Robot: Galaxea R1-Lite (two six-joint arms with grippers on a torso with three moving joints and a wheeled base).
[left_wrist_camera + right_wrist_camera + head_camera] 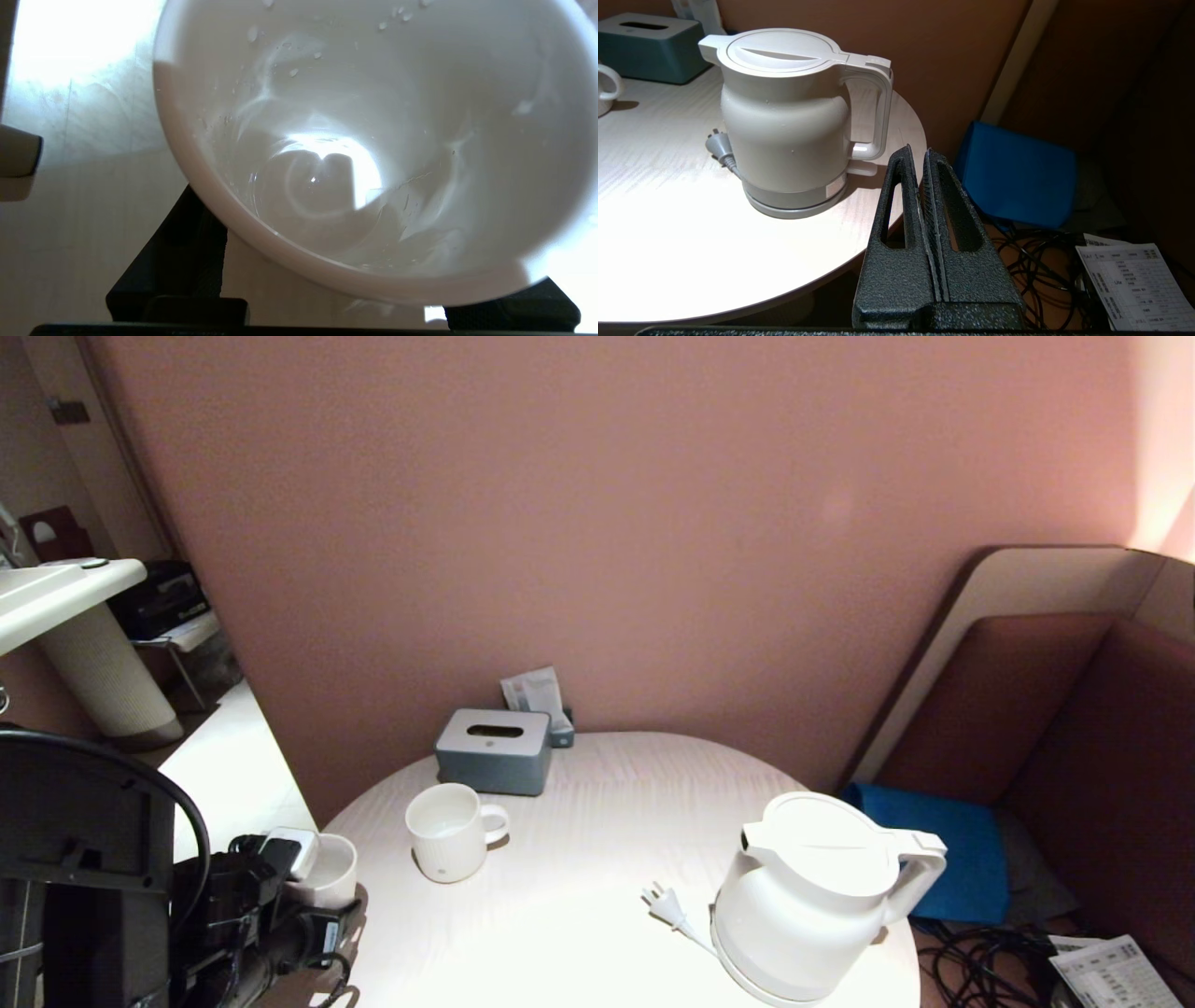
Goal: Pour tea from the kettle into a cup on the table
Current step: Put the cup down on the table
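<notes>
Left hand (313, 887) grips the cup (331, 870) at the tabletop (579, 859) edge; keep it upright, set down near the kettle (812, 905). Right hand (920, 161) closed, empty.

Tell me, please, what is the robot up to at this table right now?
The left gripper is at the table's near left edge with its fingers around the small white cup; the left wrist view shows the cup between the fingers, droplets inside. The kettle stands untouched on its base at the right side, its plug lying loose. The right gripper is shut, parked beside the table's right edge. No pouring yet.
</notes>
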